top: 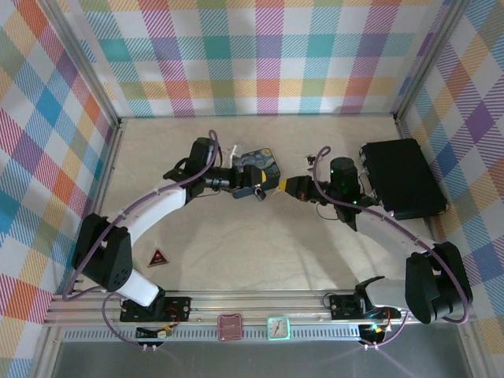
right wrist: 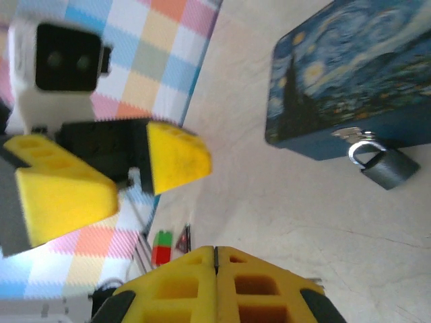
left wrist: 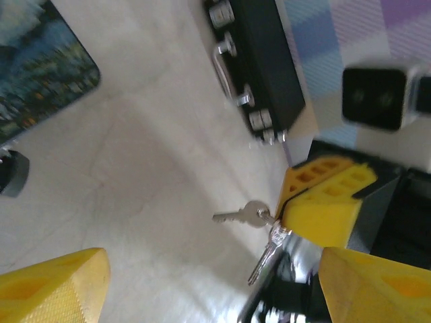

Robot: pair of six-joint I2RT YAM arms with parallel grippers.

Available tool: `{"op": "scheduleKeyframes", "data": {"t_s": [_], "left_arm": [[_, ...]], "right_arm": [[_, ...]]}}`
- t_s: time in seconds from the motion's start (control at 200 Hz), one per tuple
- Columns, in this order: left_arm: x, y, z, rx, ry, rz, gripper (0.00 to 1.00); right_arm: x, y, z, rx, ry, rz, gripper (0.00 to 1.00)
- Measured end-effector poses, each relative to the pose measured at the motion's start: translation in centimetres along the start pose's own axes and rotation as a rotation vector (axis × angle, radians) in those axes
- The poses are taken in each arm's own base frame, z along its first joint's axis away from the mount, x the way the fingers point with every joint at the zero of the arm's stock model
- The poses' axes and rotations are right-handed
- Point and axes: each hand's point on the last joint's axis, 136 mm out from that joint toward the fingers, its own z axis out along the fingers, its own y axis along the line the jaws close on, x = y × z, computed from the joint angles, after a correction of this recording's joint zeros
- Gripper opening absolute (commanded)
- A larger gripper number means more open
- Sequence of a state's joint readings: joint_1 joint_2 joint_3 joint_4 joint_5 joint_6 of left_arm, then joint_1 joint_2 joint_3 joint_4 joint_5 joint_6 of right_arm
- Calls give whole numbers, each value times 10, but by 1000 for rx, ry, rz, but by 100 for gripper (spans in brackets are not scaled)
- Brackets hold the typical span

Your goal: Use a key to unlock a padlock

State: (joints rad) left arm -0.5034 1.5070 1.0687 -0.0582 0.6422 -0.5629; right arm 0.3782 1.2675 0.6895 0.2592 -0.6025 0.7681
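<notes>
The padlock (right wrist: 381, 167), small and dark grey, hangs from the hasp on the side of the blue starry-night tin (right wrist: 350, 74); it also shows at the left edge (left wrist: 9, 172) of the left wrist view. My right gripper (right wrist: 215, 269) is shut, and two silvery keys on a ring stick out from its yellow fingers (left wrist: 323, 202): one key (left wrist: 241, 215) points left, the other (left wrist: 265, 258) hangs down. My left gripper (left wrist: 212, 282) is open, fingers wide apart, facing the keys. In the top view the left (top: 256, 190) gripper is over the tin (top: 260, 162), and the right one faces it at the tin's right edge.
A black case (top: 402, 177) lies at the back right, its latches (left wrist: 232, 67) seen from the left wrist. A red triangular piece (top: 159, 257) sits on the table front left. Plaid walls enclose the table on three sides.
</notes>
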Motion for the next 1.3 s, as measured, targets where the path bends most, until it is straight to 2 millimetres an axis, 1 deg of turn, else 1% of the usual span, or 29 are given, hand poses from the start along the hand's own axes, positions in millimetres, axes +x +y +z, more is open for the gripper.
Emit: {"op": "scheduleKeyframes", "data": {"t_s": [0.075, 0.15, 0.24, 0.35, 0.45, 0.555, 0.635, 0.695, 0.765, 0.84, 0.93, 1.075, 1.2, 1.3], "left_arm": [[-3, 2, 0, -17, -79, -30, 79], [-8, 1, 2, -26, -149, -53, 78], [-16, -4, 5, -23, -215, -81, 78], [-25, -13, 6, -4, -283, -108, 79], [-32, -15, 4, 3, -329, -170, 79], [-37, -12, 2, 2, -361, -254, 79], [-41, -12, 1, 3, -377, -313, 79], [-43, -11, 0, 5, -392, -351, 79], [-45, -9, -1, 3, -406, -398, 78], [-46, -7, -2, 3, -416, -444, 77], [-47, -7, -4, 11, -426, -495, 76], [-52, -14, -14, 35, -455, -556, 73], [-57, -24, -25, 76, -486, -608, 71], [-59, -28, -28, 105, -488, -677, 68]], "right_arm": [[-1, -12, 0, 31, -41, 58, 0], [-6, -16, -1, 43, -84, 90, 0], [-17, -12, -1, 28, -145, 105, 0], [-28, 1, 0, -10, -210, 78, 0], [-29, 21, 6, -44, -244, -55, 0], [-28, 36, 9, -64, -252, -189, 0], [-37, 49, 10, -80, -264, -289, 0], [-44, 62, 11, -108, -276, -377, 0], [-49, 73, 10, -134, -292, -477, 0], [-48, 77, 11, -146, -292, -568, 0], [-46, 77, 14, -146, -293, -675, 0], [-44, 83, 15, -152, -329, -843, 0], [-43, 91, 16, -159, -365, -940, 0], [-43, 95, 20, -158, -393, -993, 0]]}}
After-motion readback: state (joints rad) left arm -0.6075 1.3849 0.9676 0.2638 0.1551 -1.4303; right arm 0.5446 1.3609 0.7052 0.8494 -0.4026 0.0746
